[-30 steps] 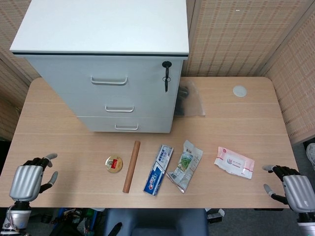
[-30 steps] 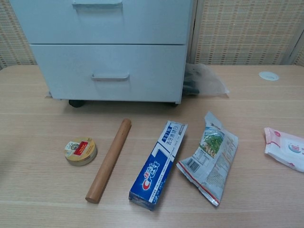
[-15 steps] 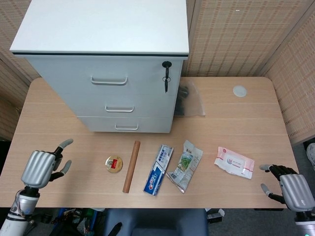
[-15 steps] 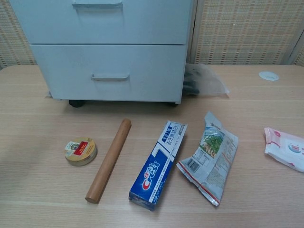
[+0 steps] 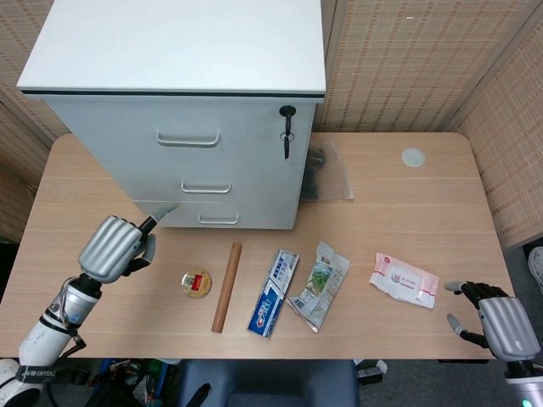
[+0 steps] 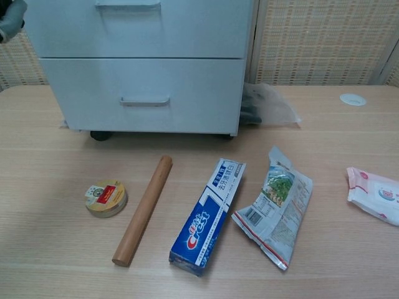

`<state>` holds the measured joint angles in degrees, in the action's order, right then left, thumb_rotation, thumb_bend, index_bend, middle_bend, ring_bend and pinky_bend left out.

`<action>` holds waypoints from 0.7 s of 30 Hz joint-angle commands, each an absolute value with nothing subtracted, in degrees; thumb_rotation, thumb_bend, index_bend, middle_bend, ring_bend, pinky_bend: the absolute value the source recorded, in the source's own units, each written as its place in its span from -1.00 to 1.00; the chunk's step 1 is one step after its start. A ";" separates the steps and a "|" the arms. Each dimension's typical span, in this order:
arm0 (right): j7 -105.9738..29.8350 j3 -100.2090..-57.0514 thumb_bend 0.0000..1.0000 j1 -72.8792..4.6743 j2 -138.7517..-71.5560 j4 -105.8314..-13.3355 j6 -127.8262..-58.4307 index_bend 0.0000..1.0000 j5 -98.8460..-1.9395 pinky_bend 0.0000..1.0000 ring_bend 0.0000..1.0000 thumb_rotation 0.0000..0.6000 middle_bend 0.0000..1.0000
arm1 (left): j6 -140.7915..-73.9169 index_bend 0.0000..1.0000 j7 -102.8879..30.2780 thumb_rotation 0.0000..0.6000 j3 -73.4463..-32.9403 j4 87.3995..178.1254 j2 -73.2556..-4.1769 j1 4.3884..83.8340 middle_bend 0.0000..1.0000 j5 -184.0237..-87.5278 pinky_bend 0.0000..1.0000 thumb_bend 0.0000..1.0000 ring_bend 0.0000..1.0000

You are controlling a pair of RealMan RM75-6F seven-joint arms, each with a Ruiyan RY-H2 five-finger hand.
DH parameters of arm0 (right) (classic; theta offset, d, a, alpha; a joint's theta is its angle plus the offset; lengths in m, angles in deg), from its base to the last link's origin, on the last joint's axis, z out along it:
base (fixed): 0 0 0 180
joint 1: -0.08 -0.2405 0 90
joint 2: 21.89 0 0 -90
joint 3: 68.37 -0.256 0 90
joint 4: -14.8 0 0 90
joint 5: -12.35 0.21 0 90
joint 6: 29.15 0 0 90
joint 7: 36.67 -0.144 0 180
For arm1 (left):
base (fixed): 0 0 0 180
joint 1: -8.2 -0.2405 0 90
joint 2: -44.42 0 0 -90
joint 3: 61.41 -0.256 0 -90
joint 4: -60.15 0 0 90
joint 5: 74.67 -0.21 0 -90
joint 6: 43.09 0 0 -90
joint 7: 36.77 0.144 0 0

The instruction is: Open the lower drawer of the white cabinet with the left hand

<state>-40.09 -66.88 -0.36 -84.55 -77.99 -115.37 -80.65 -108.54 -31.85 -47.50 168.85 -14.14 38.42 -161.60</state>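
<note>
The white cabinet [image 5: 182, 110] stands at the back left of the table, with its three drawers closed. Its lower drawer [image 5: 216, 215] carries a small metal handle [image 5: 218, 220]; the chest view shows that drawer [image 6: 143, 93] and handle [image 6: 144, 101] head-on. My left hand [image 5: 114, 246] hovers in front of the cabinet's lower left corner, left of the handle, one finger pointing out, the others mostly curled in, and holding nothing; only a fingertip of my left hand [image 6: 11, 15] peeks in at the chest view's top left. My right hand [image 5: 501, 324] hovers over the table's near right edge, empty, fingers spread.
In front of the cabinet lie a round tin [image 5: 196, 282], a wooden rolling pin [image 5: 226, 287], a toothpaste box [image 5: 272, 292], a snack bag [image 5: 320, 283] and a wipes pack [image 5: 404, 279]. A key [image 5: 287, 134] hangs from the cabinet lock. A plastic bag [image 5: 329, 173] lies right of the cabinet.
My left hand has risen from the near left table edge and moved forward and right, toward the cabinet's lower left corner. The right hand has barely shifted. The drawers stay closed.
</note>
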 commanded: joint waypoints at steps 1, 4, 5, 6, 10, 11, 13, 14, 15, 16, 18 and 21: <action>-40.18 -66.91 -0.50 -0.46 -84.52 -77.99 -115.36 -0.33 -80.72 -0.19 -0.27 1.00 -0.18 | -106.05 -0.81 -31.13 1.00 -46.20 169.36 -14.58 40.89 0.95 -159.23 1.00 0.52 1.00; -40.17 -66.96 -0.50 -0.59 -84.46 -78.04 -115.35 -0.33 -80.78 -0.19 -0.27 1.00 -0.18 | -103.97 -0.82 -30.72 1.00 -45.31 169.62 -15.16 42.80 0.95 -156.60 1.00 0.52 1.00; -40.17 -66.96 -0.50 -0.61 -84.45 -78.08 -115.35 -0.33 -80.80 -0.19 -0.27 1.00 -0.18 | -103.19 -0.83 -30.55 1.00 -44.93 169.61 -15.46 43.61 0.95 -155.48 1.00 0.52 1.00; -40.16 -66.94 -0.50 -0.62 -84.48 -78.08 -115.35 -0.33 -80.80 -0.19 -0.27 1.00 -0.18 | -102.56 -0.83 -30.35 1.00 -44.68 169.54 -15.65 44.22 0.95 -154.64 1.00 0.52 1.00; -40.10 -66.81 -0.50 -0.54 -84.58 -78.03 -115.33 -0.33 -80.68 -0.19 -0.27 1.00 -0.18 | -100.30 -0.83 -29.18 1.00 -43.70 168.99 -16.51 46.70 0.95 -151.06 1.00 0.51 1.00; -40.13 -66.78 -0.50 -0.47 -84.60 -77.99 -115.41 -0.33 -80.65 -0.19 -0.27 1.00 -0.18 | -99.83 -0.83 -28.74 1.00 -43.46 168.80 -16.76 47.36 0.95 -150.08 1.00 0.51 1.00; -40.23 -66.73 -0.50 -0.31 -84.62 -77.89 -115.60 -0.33 -80.55 -0.19 -0.27 1.00 -0.18 | -99.19 -0.82 -27.95 1.00 -43.21 168.50 -17.17 48.35 0.95 -148.59 1.00 0.52 1.00; -40.27 -66.72 -0.50 -0.24 -84.61 -77.83 -115.66 -0.33 -80.47 -0.19 -0.27 1.00 -0.18 | -98.94 -0.81 -27.60 1.00 -43.16 168.40 -17.30 48.73 0.95 -148.01 1.00 0.51 1.00; -40.34 -66.69 -0.50 -0.18 -84.61 -77.77 -115.69 -0.33 -80.40 -0.19 -0.27 1.00 -0.18 | -98.69 -0.80 -27.29 1.00 -43.14 168.31 -17.41 49.08 0.95 -147.46 1.00 0.51 1.00; -40.41 -66.68 -0.50 -0.12 -84.61 -77.68 -115.73 -0.33 -80.31 -0.19 -0.27 1.00 -0.18 | -98.42 -0.79 -26.97 1.00 -43.15 168.22 -17.49 49.41 0.95 -146.89 1.00 0.51 1.00; -40.62 -66.65 -0.50 -0.03 -84.66 -77.46 -115.77 -0.33 -80.17 -0.19 -0.27 1.00 -0.18 | -97.94 -0.78 -26.40 1.00 -43.12 167.98 -17.70 50.14 0.95 -145.60 1.00 0.51 1.00; -40.89 -66.61 -0.50 0.05 -84.73 -77.17 -115.82 -0.33 -80.10 -0.19 -0.27 1.00 -0.18 | -97.52 -0.75 -25.85 1.00 -43.15 167.60 -17.93 50.95 0.95 -144.11 1.00 0.51 1.00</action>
<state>-40.88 -66.61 0.04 -84.72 -77.17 -115.81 -80.11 -97.76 -26.14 -43.17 167.82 -17.76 50.60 -144.52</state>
